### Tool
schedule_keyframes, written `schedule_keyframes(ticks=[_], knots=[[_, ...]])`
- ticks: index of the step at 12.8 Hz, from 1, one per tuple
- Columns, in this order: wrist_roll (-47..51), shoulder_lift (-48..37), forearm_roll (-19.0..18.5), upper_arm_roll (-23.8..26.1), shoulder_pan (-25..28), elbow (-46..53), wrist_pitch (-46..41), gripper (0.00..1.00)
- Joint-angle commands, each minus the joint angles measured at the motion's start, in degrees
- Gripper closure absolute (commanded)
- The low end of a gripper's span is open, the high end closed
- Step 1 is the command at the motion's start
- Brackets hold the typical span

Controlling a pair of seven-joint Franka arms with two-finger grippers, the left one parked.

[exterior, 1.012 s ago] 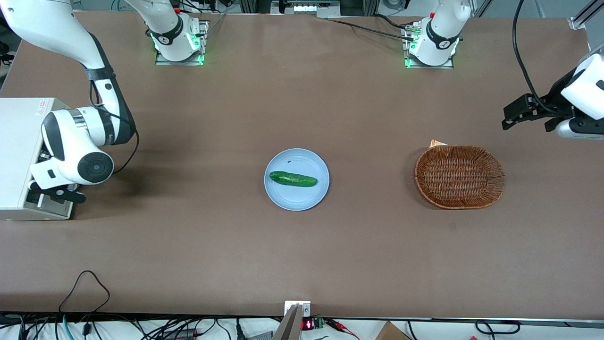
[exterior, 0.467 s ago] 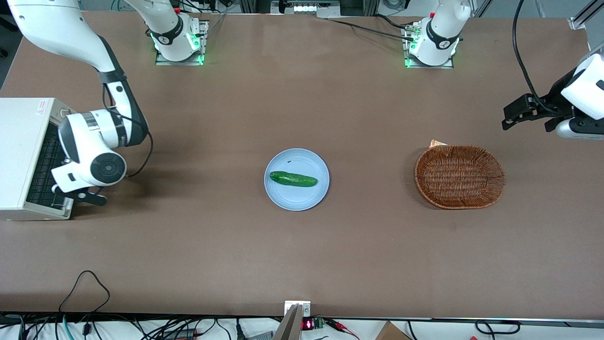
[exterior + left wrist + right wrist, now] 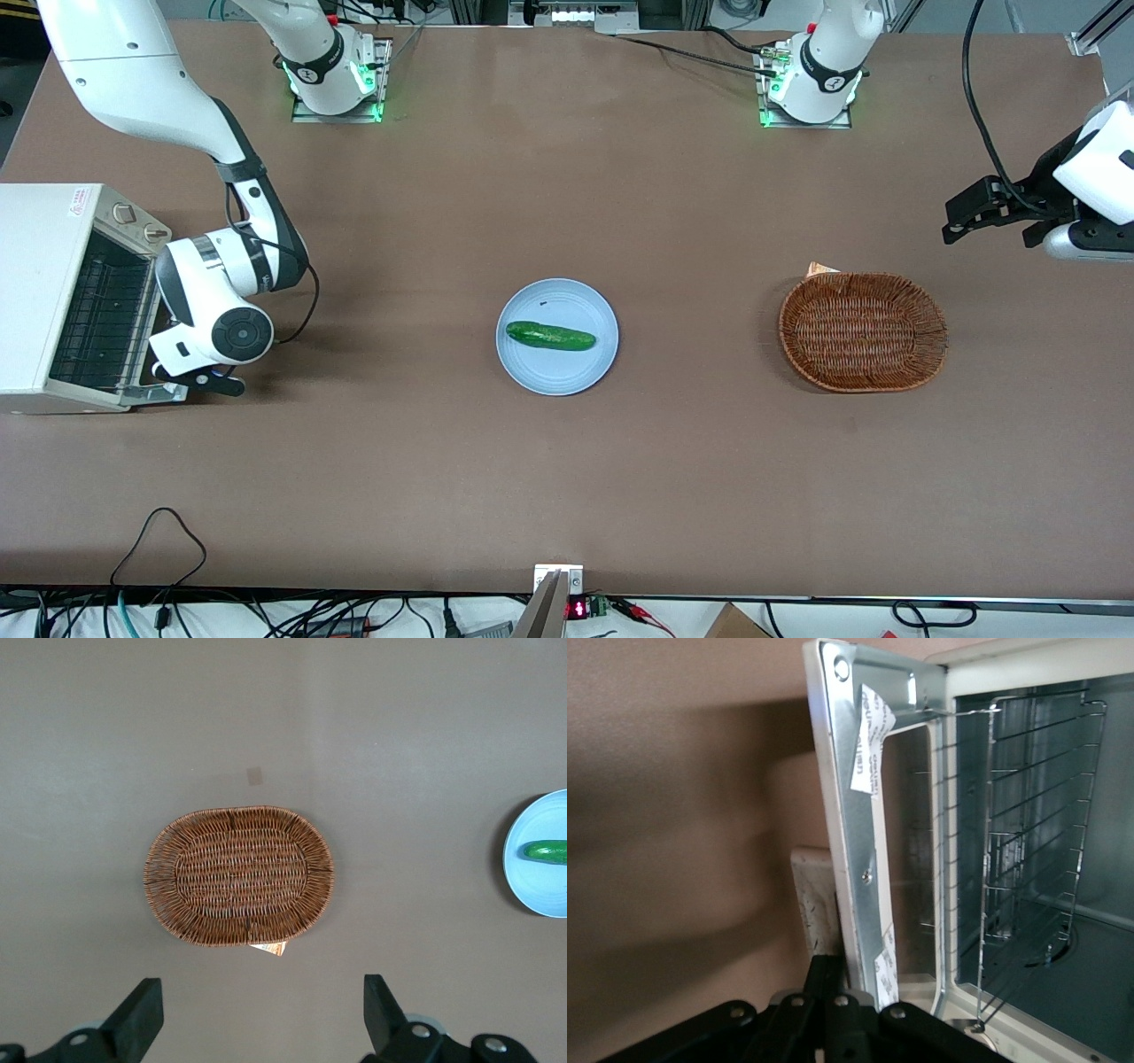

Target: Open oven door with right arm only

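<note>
- Front cam: high up, looks steeply down on whole table (image 3: 567,461), wide & distant; takes in both arm bases
- Left wrist cam: straight down, mid height, over basket (image 3: 239,875); shares basket (image 3: 863,331) & plate (image 3: 540,877) w/ front cam
- Right wrist cam: very close, faces oven door (image 3: 864,859) & oven cavity (image 3: 1028,824); gripper (image 3: 833,1028) at frame edge; shares oven w/ front cam

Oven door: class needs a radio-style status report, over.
Gripper at the oven door's free edge, in front of the oven. Door partly open, rack showing. Nothing in its path; plate and basket lie toward the parked arm.
</note>
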Motion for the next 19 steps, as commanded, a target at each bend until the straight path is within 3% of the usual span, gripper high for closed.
schedule_keyframes(ticks=[1,11,19], knots=[[-0.30,1.97,-0.85,-0.83,-0.71,1.91,0.91,0.98],[-0.21,5.22,0.02,-0.83,-0.71,1.91,3.46,0.98],[-1.70,4.52,8.72,-0.04,-0.97,2.26,3.55,0.98]])
